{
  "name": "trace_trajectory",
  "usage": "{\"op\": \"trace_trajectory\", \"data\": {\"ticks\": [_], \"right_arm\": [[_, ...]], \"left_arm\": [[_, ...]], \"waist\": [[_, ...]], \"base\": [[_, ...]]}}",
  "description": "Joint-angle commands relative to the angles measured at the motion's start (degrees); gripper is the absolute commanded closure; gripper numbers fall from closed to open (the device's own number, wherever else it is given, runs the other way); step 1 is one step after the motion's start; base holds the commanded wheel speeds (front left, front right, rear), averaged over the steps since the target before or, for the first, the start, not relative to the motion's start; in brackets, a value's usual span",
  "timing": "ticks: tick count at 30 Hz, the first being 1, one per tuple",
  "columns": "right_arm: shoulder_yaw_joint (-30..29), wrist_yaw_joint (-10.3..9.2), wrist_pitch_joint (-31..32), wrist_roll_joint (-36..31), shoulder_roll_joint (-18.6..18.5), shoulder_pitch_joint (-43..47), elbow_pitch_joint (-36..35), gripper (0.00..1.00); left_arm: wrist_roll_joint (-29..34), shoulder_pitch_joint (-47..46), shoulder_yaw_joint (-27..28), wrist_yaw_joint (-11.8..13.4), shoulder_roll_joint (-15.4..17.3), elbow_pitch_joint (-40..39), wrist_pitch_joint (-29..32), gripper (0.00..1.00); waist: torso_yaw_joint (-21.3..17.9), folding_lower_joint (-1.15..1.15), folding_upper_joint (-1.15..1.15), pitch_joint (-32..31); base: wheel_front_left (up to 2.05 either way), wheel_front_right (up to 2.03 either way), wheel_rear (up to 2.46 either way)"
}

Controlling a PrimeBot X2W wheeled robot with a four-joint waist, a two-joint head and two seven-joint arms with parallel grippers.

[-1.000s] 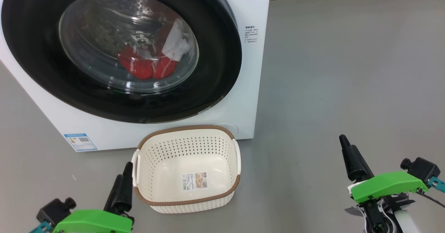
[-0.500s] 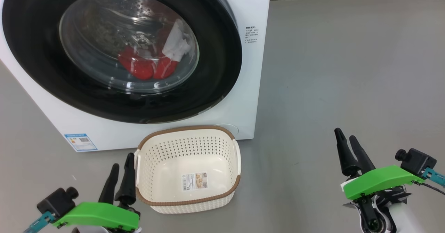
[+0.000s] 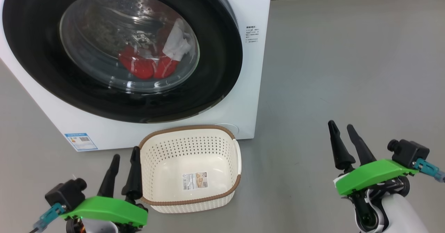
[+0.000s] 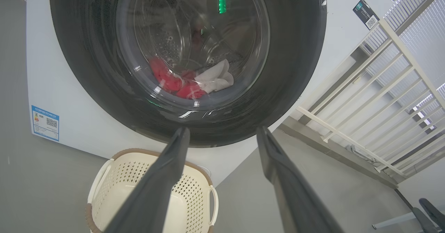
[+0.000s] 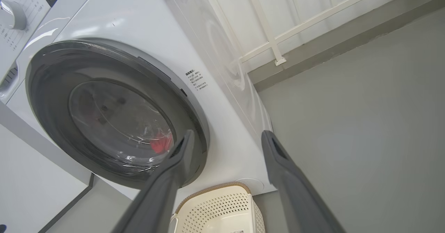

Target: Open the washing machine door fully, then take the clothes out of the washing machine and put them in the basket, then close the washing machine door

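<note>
Left claw [image 3: 125, 152] and right claw [image 3: 340, 123] both gape wide and empty, flanking the basket [image 3: 194, 146] before the closed washing machine door [image 3: 41, 69]

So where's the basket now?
The small cream perforated plastic basket sits on the grey floor, low and centre in the head view, just in front of the big white washing machine, beside the left gripper.

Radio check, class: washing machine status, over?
Left gripper, right gripper: jaws open, empty. Round glossy black door shut, red clothes inside. Cream perforated basket empty. Nothing blocking.
</note>
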Motion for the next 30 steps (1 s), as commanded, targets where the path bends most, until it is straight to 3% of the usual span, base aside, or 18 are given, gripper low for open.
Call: {"op": "trace_trajectory", "data": {"ticks": [1, 30], "right_arm": [[1.2, 0.30, -0.8, -2.3, -0.5, -3.5, -1.4, 0.00], [4.0, 0.40, -5.6, -21.5, -0.9, -8.2, -1.4, 0.00]], "left_arm": [[2.0, -3.3, 0.9, 0.3, 1.1, -1.9, -0.9, 0.00], [20.0, -7.0, -0.9, 2.0, 1.4, -0.7, -5.6, 0.00]], "waist": [[0.0, -0.01, 0.00, 0.0], [0.1, 0.00, 0.00, 0.5]], "base": [[0.00, 0.00, 0.00], [0.00, 0.00, 0.00]]}}
